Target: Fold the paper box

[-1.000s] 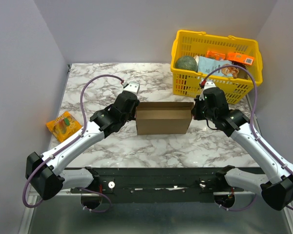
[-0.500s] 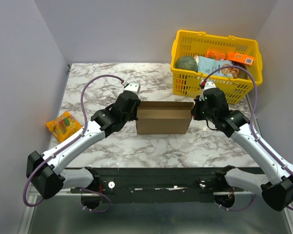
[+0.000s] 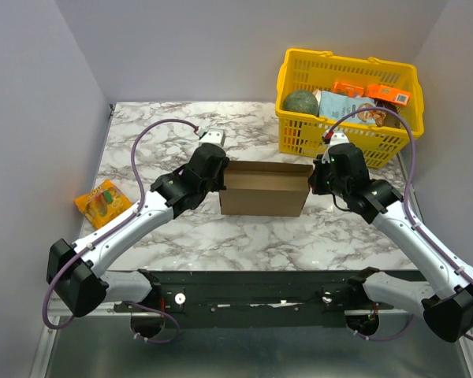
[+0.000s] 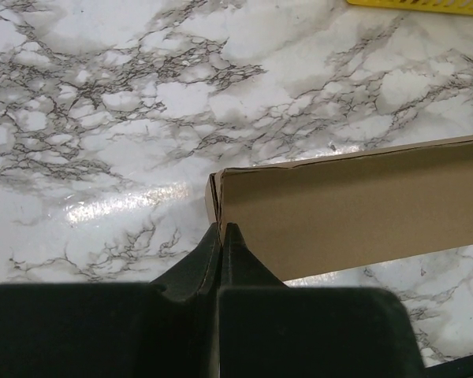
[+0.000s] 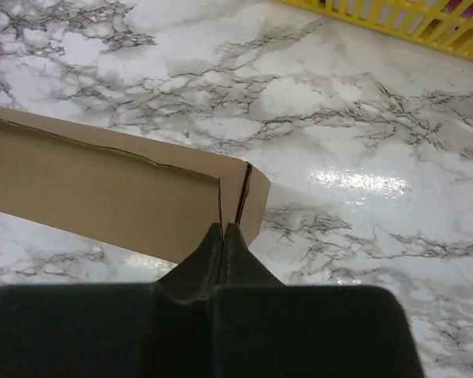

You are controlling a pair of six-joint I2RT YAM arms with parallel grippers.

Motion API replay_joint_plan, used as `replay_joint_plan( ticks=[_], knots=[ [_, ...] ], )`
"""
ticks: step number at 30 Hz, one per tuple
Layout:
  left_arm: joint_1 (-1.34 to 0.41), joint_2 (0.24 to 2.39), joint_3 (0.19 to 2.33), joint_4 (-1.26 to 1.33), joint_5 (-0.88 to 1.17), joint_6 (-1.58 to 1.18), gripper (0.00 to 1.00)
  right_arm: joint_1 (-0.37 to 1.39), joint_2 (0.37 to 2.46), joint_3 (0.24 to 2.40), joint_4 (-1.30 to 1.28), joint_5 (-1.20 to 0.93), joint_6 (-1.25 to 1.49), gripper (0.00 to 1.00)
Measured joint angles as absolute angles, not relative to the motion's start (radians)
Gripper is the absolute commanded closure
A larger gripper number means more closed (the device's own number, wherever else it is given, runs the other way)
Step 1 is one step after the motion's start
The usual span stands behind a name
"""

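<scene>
We see bright, even light from overhead. White glare patches gleam on the glossy worktop (image 4: 102,209) in both wrist views, whose nearest foreground is out of focus. The paper box (image 3: 264,193) casts only faint, soft shadow.

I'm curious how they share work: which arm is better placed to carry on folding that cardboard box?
Neither, it seems. The left gripper and right gripper are both shut at the ends of the paper box, and each end shows an open slit between layers.
</scene>
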State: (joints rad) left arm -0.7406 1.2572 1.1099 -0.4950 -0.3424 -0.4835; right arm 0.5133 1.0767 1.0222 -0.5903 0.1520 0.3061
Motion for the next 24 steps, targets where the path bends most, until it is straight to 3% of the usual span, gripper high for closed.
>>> replay_joint_plan(
  ticks=[24],
  knots=[
    [-0.735, 1.266, 1.069, -0.405, -0.368, -0.488, 1.0, 0.515, 1.069, 1.012, -0.578, 0.153, 0.306, 0.99]
  ],
)
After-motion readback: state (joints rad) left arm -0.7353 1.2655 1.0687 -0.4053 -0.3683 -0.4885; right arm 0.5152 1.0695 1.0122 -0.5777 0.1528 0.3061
